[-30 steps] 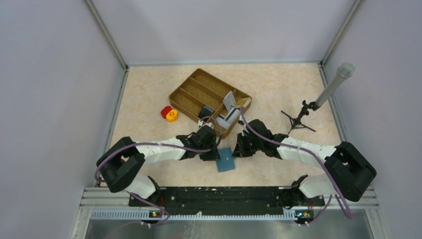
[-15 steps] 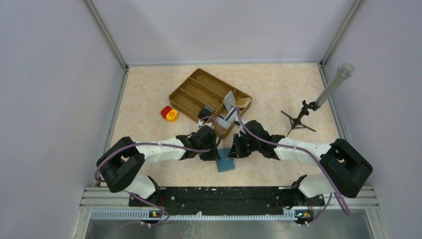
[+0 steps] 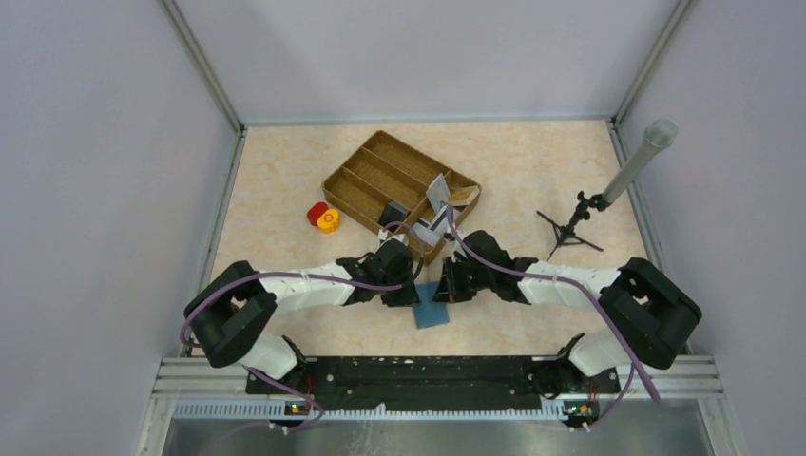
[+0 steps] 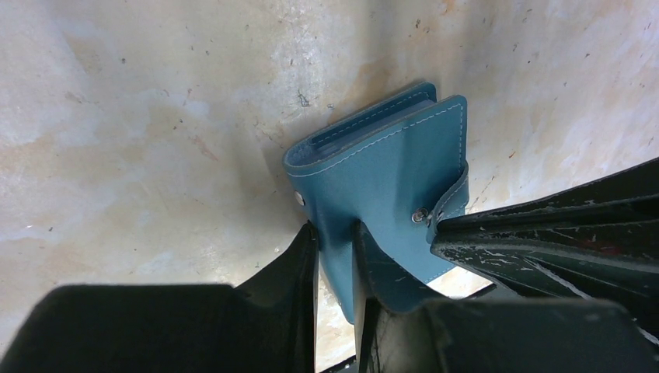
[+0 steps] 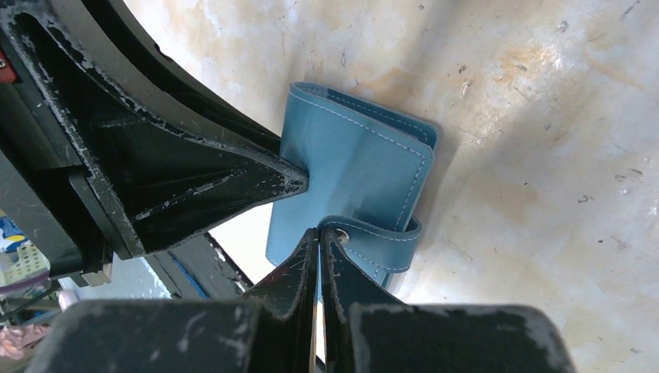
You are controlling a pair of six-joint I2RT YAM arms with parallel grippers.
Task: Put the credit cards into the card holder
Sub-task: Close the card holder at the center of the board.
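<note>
Sliding left since a second ago, right gripper (image 5: 319, 233) has reached the wallet (image 4: 381, 163) on the table (image 3: 276, 199). Only wrist views show it clenched at the tab (image 5: 385, 241), and left gripper (image 4: 334, 229) pinching one cover. Overhead: room leftward, tray (image 3: 361, 185) close behind.

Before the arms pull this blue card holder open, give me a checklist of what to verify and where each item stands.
1. Left gripper clamped on the cover of the card holder: ok.
2. Right gripper pinching the closing tab: not yet, only shut at it.
3. Snap on the tab released: cannot tell.
4. Card holder open with slots exposed: not ok, folded shut.
5. Credit cards located: ok, in the woven tray.
</note>
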